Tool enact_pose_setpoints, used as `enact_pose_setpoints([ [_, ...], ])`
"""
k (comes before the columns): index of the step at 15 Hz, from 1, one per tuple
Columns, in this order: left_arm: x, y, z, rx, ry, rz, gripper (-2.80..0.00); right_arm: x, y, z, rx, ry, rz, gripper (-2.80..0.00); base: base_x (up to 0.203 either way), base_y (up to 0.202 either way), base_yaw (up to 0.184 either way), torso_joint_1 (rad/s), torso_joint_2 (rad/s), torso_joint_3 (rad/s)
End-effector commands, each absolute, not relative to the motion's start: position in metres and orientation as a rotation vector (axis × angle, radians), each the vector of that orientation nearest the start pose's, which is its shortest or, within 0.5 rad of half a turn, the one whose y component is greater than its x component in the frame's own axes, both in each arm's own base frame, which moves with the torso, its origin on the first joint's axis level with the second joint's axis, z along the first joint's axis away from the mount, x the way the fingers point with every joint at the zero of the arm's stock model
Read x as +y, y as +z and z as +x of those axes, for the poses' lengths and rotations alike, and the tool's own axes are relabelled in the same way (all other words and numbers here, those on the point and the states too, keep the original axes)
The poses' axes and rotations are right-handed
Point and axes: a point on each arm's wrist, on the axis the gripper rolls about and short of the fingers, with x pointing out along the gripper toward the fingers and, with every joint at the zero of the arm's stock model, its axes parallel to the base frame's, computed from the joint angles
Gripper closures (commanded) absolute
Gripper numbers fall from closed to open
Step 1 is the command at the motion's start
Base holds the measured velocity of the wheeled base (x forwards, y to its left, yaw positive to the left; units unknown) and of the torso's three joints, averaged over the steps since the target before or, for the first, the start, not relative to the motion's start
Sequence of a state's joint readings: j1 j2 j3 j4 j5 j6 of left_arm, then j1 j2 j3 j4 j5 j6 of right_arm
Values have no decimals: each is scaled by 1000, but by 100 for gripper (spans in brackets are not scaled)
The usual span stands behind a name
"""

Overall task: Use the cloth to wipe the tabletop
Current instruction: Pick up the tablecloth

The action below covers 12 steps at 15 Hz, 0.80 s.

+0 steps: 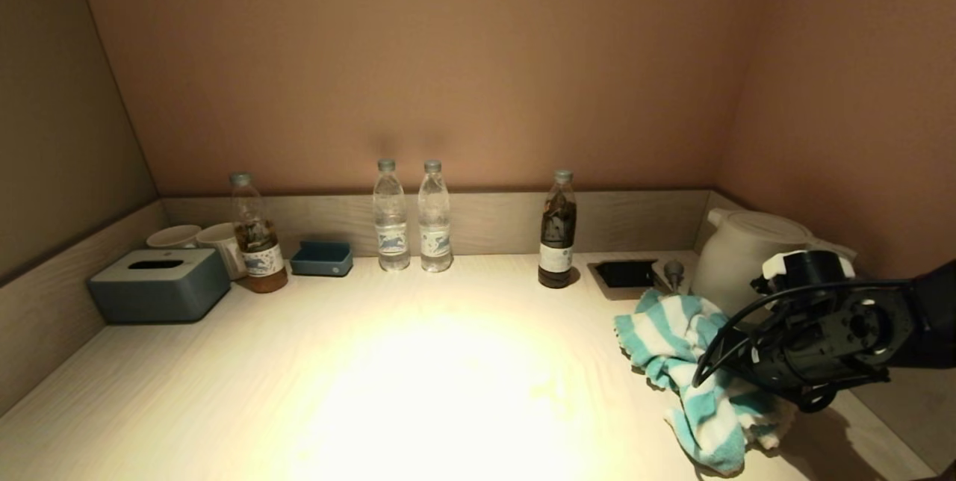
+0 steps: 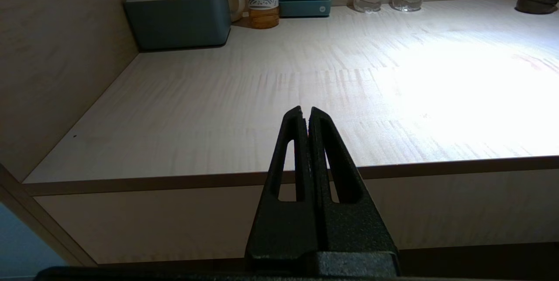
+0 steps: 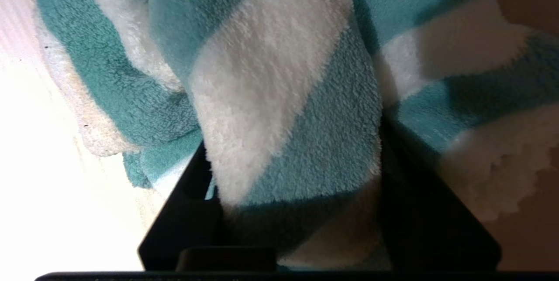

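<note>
Pale wood tabletop [image 1: 418,391], right end effector [image 3: 292,176] clamped on striped cloth [image 1: 691,361], left end effector [image 2: 305,113] together.

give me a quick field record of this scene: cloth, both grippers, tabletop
cloth: teal and white striped cloth, bunched at the tabletop's right end, near the kettle
right gripper: right gripper, fingers either side of a cloth fold
left gripper: left gripper, shut, parked off the front edge, holding nothing
tabletop: pale wood tabletop, bottles along the back wall

Teal-and-white striped cloth [image 1: 691,361], crumpled, lying on the pale wooden tabletop [image 1: 418,391] at its right side
</note>
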<state>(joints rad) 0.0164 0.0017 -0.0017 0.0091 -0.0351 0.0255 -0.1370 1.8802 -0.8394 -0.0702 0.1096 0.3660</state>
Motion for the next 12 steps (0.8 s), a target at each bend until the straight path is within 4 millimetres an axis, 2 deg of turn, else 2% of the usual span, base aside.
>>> enact_pose_setpoints([
  [1,-1,75,-23,9,-19,24,0,-38,98,297,923,-198,458,0,0,0,0,0,0,0],
  [5,-1,75,-23,9,-19,24,0,-33,126,285,834,-173,456,0,0,0,0,0,0,0],
  [7,-1,75,-23,9,-19,26,0,-29,132,283,818,-160,451,0,0,0,0,0,0,0],
  [10,-1,75,-23,9,-19,24,0,-14,172,262,683,-87,424,0,0,0,0,0,0,0],
  [12,-1,75,-23,9,-19,24,0,-6,186,253,636,-47,412,0,0,0,0,0,0,0],
])
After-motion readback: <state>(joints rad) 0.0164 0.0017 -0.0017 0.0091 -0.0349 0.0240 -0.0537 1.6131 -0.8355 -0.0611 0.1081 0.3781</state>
